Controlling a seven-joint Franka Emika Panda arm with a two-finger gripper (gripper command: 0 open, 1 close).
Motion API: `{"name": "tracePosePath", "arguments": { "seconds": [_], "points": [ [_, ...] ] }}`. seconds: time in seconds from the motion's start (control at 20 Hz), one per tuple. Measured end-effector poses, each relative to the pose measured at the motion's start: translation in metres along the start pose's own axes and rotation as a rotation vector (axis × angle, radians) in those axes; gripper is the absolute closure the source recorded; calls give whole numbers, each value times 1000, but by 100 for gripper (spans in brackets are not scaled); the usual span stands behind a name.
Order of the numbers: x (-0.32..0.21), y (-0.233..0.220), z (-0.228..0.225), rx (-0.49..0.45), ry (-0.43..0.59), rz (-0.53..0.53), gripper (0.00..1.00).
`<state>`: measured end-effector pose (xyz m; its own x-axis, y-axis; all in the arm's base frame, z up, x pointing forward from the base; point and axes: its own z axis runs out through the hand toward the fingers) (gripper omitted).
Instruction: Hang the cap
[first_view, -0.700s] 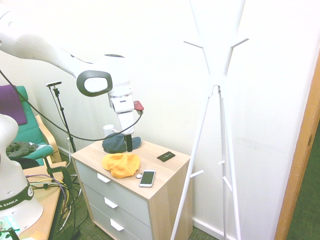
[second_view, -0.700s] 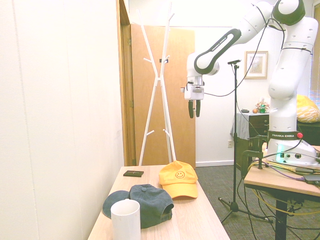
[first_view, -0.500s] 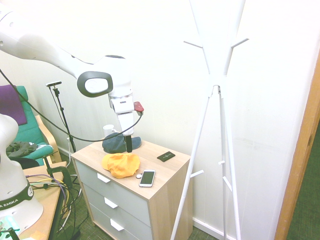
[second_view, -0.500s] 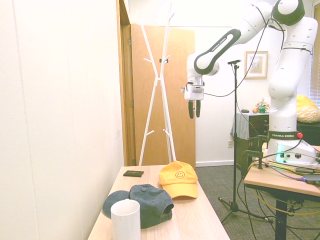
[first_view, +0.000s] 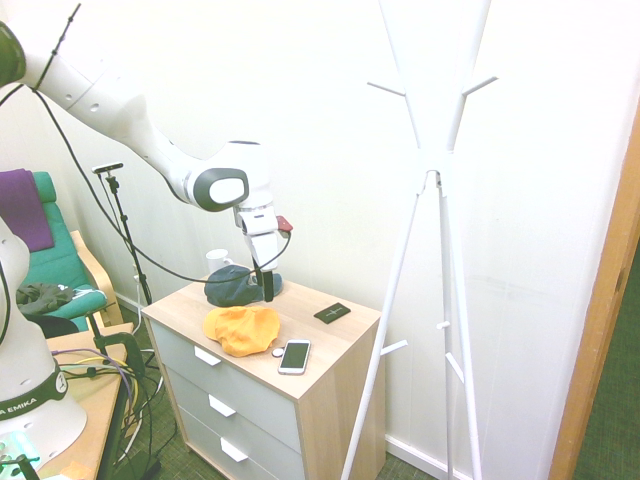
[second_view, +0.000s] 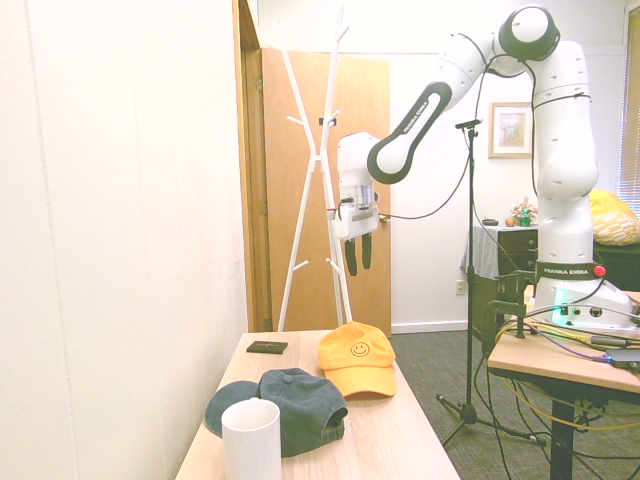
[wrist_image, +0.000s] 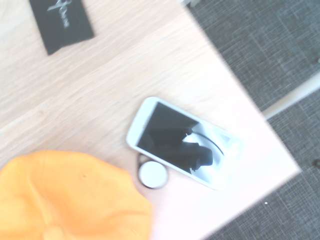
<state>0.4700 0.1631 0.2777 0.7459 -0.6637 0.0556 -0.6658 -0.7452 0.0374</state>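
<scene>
Above wooden dresser (first_view: 330, 345) and cap (first_view: 241, 329), gripper (second_view: 358, 254) points down, parted, empty.

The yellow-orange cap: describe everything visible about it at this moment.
The yellow-orange cap is soft fabric with a rounded, slightly crumpled crown, a curved brim and a small dark smiley face on the front. It lies flat on the wooden dresser top, beside the dark blue cap. A small round white item and a white phone lie just off its edge. Nothing grips it; the pincer hangs open above.
</scene>
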Motion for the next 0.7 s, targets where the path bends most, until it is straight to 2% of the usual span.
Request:
{"name": "tracePosePath", "arguments": {
  "seconds": [0.3,0.7],
  "points": [
    [-26,-53,50,-47,-31,-58,0],
    [-59,-81,72,-75,-35,-90,0]
  ]
}}
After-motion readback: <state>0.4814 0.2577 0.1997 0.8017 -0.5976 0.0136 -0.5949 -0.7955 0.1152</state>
